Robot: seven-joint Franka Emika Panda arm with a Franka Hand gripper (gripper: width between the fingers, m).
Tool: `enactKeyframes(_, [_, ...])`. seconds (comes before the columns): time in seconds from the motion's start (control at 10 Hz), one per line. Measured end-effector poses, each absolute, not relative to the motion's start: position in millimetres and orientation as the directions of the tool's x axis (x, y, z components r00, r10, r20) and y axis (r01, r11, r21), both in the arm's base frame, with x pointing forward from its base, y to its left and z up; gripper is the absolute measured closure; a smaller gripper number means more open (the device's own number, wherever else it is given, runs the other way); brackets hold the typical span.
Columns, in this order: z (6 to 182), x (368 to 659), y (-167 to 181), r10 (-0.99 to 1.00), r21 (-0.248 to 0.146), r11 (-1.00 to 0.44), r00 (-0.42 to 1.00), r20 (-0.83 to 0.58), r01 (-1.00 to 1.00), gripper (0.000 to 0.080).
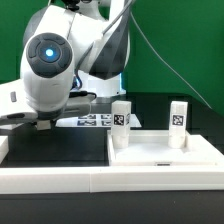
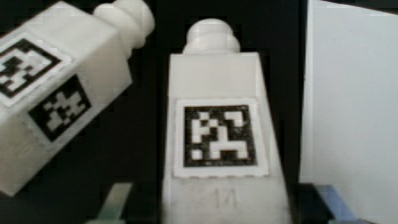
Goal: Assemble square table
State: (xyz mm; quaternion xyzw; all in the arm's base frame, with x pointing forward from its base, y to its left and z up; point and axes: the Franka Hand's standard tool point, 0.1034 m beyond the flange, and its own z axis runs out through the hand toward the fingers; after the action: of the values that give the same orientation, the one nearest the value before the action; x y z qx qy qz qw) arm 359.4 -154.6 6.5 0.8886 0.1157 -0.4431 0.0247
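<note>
In the wrist view a white leg [image 2: 221, 120] with a black-and-white tag lies lengthwise between my fingers. My gripper [image 2: 222, 208] is closed on its near end. A second tagged leg [image 2: 63, 90] lies beside it, slanted. In the exterior view the white square tabletop [image 1: 165, 152] lies at the right with two tagged legs [image 1: 121, 115] [image 1: 178, 115] standing upright on it. My gripper [image 1: 42, 124] is low over the black table at the exterior view's left, mostly hidden by the arm.
The marker board [image 1: 95, 120] lies behind, between the arm and the tabletop. A long white rail [image 1: 90, 182] runs along the front of the work surface. A plain white flat surface [image 2: 356, 90] lies close beside the centre leg; I cannot tell what it is.
</note>
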Motion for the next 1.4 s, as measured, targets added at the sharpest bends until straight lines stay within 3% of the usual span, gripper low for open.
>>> enactKeyframes(0.2, [10.2,364.9,-148.9,0.195,-0.062,-0.969,0.583,-0.789,0.241,0.0509])
enactKeyframes(0.7, [49.2,423.8,-109.9,0.218,-0.057,-0.96,0.605,-0.766,0.274,0.0509])
enactKeyframes(1.1, [46.0,435.3,-112.1,0.243,-0.035,-0.957,0.73,-0.638,0.288,0.0509])
enactKeyframes(1.4, [81.3,464.6,-98.6,0.251,-0.036,-0.962,0.824,-0.508,0.271,0.0509])
